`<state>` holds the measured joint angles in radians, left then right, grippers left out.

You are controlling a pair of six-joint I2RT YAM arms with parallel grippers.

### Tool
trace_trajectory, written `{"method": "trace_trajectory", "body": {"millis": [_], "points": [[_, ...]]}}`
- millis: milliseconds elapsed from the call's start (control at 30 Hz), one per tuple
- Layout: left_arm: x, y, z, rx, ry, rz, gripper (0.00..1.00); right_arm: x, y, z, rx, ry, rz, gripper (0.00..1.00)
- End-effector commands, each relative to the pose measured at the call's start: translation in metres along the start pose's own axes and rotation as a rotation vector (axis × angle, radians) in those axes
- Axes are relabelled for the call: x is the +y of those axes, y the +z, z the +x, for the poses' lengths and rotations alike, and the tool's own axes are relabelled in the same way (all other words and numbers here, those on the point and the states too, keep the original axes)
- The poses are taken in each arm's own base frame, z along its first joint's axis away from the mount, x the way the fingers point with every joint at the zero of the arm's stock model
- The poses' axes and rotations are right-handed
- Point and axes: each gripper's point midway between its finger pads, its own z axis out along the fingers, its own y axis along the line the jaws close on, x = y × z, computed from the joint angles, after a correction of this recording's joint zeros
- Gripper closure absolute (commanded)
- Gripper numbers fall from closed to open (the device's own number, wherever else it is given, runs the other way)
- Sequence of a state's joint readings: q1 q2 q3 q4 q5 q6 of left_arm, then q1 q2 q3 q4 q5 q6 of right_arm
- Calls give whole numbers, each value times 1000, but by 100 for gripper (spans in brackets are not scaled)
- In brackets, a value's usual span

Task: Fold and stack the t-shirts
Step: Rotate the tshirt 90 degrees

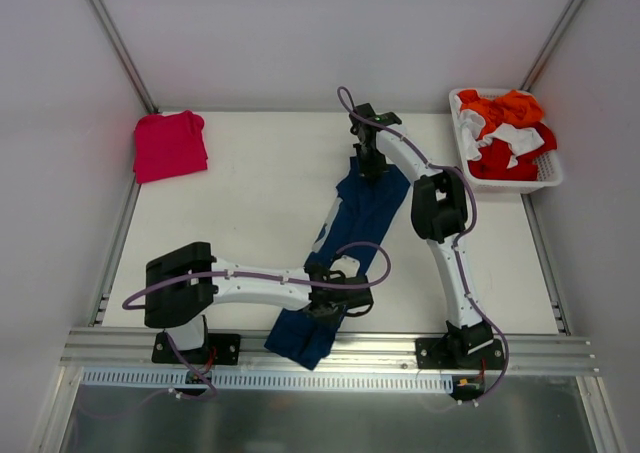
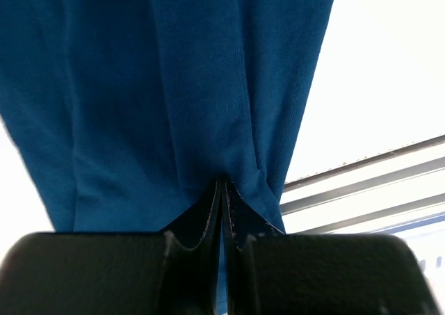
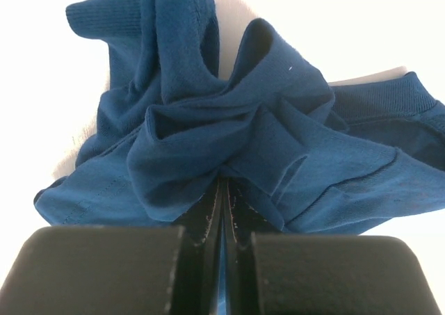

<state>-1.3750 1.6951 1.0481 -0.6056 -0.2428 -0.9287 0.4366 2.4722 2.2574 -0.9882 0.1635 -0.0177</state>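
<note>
The navy blue t-shirt [image 1: 352,213] is stretched in a long bunched strip from the middle of the table to its near edge, where its lower end [image 1: 300,335] hangs over the rail. My left gripper [image 1: 335,298] is shut on the near part of the navy t-shirt [image 2: 174,85]. My right gripper [image 1: 368,163] is shut on the far, crumpled end of the navy t-shirt [image 3: 229,134]. The pinkish-red t-shirt [image 1: 170,145] lies folded at the far left corner, away from both grippers.
A white basket [image 1: 545,178] at the far right holds red, orange and white clothes. A metal rail [image 1: 330,348] runs along the table's near edge. White walls stand close on the left, right and back.
</note>
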Motion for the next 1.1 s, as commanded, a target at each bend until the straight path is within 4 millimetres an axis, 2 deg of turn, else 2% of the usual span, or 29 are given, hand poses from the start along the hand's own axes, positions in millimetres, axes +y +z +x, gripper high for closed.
{"method": "trace_trajectory", "body": {"millis": [0, 33, 67, 100, 133, 200, 333, 467, 567, 867, 1067], "points": [[-4, 11, 15, 60, 43, 17, 100, 7, 2, -1, 10, 10, -17, 99], [-21, 16, 8, 28, 69, 93, 100, 8, 2, -2, 10, 11, -23, 99], [-29, 19, 7, 24, 70, 137, 100, 9, 4, -1, 13, 10, -28, 100], [-36, 22, 15, 67, 75, 206, 100, 12, 3, -2, 13, 11, -46, 99], [-54, 23, 6, 38, 59, 292, 100, 12, 4, -2, 16, 14, -49, 100], [-62, 27, 10, 72, 44, 346, 100, 11, 4, -2, 16, 15, -49, 99], [-75, 30, 6, 70, 54, 401, 100, 6, 3, -5, 11, 14, -52, 100], [-93, 24, -12, 32, 88, 465, 100, 4, 3, -12, 6, 27, -93, 99], [-105, 14, -39, -20, 121, 511, 100, 0, 5, -16, 8, 42, -129, 100], [-117, 4, -100, -102, 102, 616, 100, 8, 15, -30, 7, 62, -289, 99], [-107, 4, -133, -145, 59, 645, 100, 6, 14, -43, -42, 59, -301, 100]]}}
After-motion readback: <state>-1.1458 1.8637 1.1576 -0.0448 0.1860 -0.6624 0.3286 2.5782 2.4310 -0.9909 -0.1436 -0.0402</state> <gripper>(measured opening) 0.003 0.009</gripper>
